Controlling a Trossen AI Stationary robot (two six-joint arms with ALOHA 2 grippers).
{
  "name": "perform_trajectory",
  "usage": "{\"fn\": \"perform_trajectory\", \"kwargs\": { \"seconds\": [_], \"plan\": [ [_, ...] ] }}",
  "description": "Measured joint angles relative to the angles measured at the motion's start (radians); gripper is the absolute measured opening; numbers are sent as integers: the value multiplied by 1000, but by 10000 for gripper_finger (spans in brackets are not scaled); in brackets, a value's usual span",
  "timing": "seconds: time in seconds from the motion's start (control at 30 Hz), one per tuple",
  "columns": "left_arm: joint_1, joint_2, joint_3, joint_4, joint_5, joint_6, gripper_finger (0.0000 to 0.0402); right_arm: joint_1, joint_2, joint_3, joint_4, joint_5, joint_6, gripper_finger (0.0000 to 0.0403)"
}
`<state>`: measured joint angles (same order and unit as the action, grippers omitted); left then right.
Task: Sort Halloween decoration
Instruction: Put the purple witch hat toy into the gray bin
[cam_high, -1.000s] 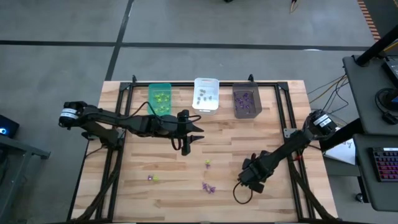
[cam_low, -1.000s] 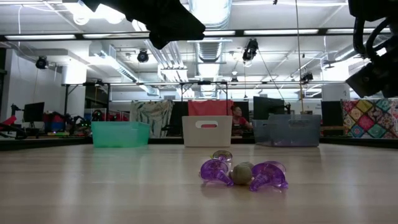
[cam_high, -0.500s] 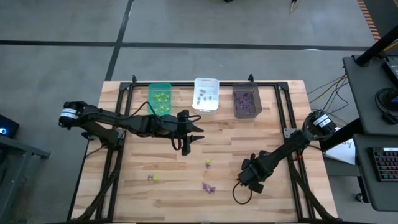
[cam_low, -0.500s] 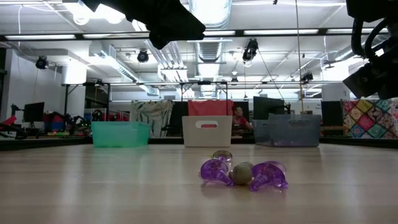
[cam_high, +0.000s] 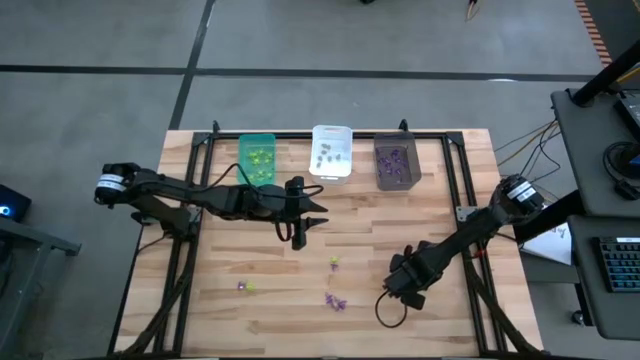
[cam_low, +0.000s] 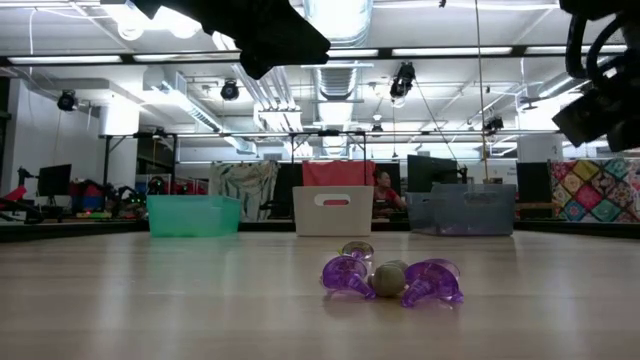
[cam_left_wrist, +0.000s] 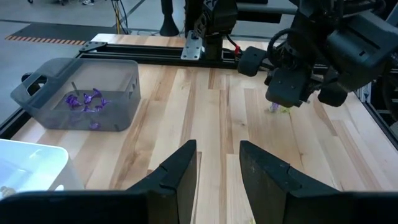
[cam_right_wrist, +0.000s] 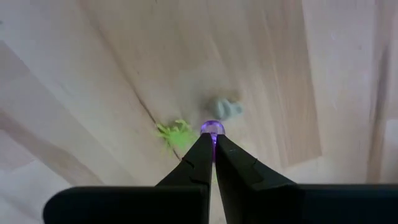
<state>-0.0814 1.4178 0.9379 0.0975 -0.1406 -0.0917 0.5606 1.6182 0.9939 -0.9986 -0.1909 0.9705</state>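
Note:
My right gripper (cam_right_wrist: 212, 138) points down over the near right part of the table (cam_high: 392, 291), shut on a purple trinket (cam_right_wrist: 212, 128). A yellow-green trinket (cam_right_wrist: 176, 134) and a greyish one (cam_right_wrist: 227, 109) lie on the wood beside it. More trinkets lie loose near the table's middle: a small one (cam_high: 333, 263), a purple cluster (cam_high: 335, 300) that also shows in the low view (cam_low: 432, 282), and one farther left (cam_high: 243, 287). My left gripper (cam_left_wrist: 217, 163) hangs open above the middle of the table (cam_high: 300, 228), holding nothing. My right gripper pinches the purple trinket between its two fingertips, coming from above and pointing down. Only the trinket's rounded end (cam_right_wrist: 212, 127) shows past the tips. Whether it is off the wood cannot be told.
Three bins stand in a row at the far edge: green (cam_high: 257, 158), white (cam_high: 331, 152) and dark grey (cam_high: 395, 162), the grey one with purple trinkets inside (cam_left_wrist: 84, 101). Black frame rails (cam_high: 455, 180) run along the table's sides. Bare wood lies between the arms.

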Motion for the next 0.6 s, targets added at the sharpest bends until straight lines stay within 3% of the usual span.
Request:
{"fn": "perform_trajectory", "kwargs": {
  "seconds": [0.33, 0.6],
  "plan": [
    [0, 0, 0, 6, 0, 0, 104, -3, -138, 23, -96, 35, 53, 9],
    [0, 0, 0, 26, 0, 3, 104, -62, -207, 145, -98, 251, -22, 9]
  ]
}}
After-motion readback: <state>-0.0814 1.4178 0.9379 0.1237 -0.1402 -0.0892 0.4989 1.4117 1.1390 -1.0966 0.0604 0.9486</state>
